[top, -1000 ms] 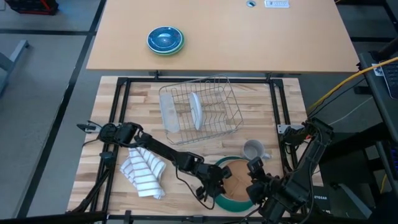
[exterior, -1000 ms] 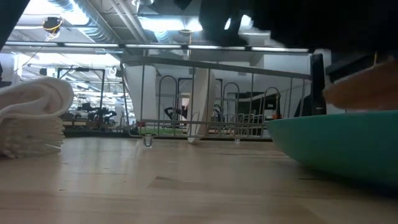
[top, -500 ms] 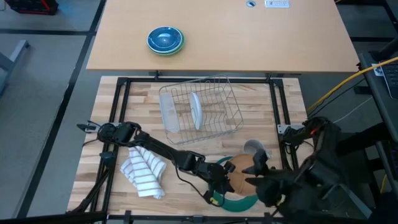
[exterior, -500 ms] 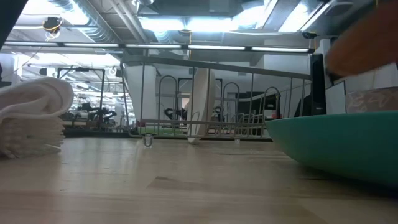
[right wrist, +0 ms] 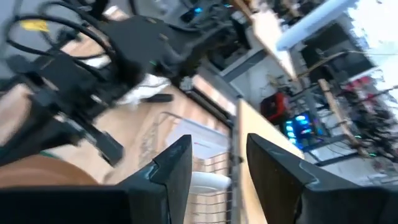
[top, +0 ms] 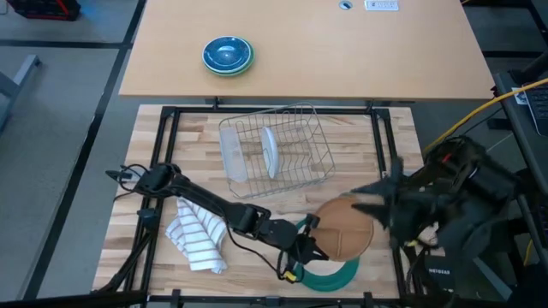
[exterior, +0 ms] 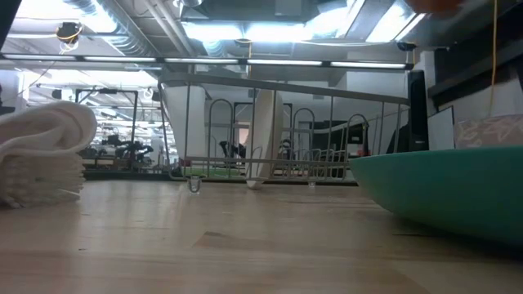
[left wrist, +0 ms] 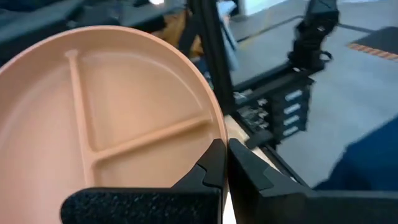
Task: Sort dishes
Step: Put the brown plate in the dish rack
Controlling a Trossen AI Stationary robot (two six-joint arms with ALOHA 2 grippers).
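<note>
A tan divided plate [top: 347,238] hangs above the table's near right part, with my left gripper [top: 310,248] shut on it. Below it the dark green plate [top: 332,275] rests on the wood by its underside; the low view shows it [exterior: 441,192] at the right. The white plate [top: 270,152] stands on edge in the wire dish rack [top: 276,150]. High at the table's right edge, my right gripper [top: 366,201] is open with nothing between its fingers [right wrist: 174,168]. My left gripper pinches the tan plate's rim [left wrist: 214,140] between its two fingers, one finger [left wrist: 208,171] on the plate's upper face and the other behind the rim. The fingers reach in nearly level from the table's left. The plate is lifted clear above the green plate, face up.
A striped towel [top: 199,235] lies bunched at the near left. Blue bowls [top: 227,54] sit stacked on the far tan table. A black frame [top: 163,154] runs around the wooden top. The tan plate covers the spot to the right of the rack's near corner.
My left gripper has risen with the tan plate, rolling its wrist; the plate has come clear of the green plate and now hangs face up over it. My right gripper has stayed open, climbed and drawn back toward the table's right edge.
</note>
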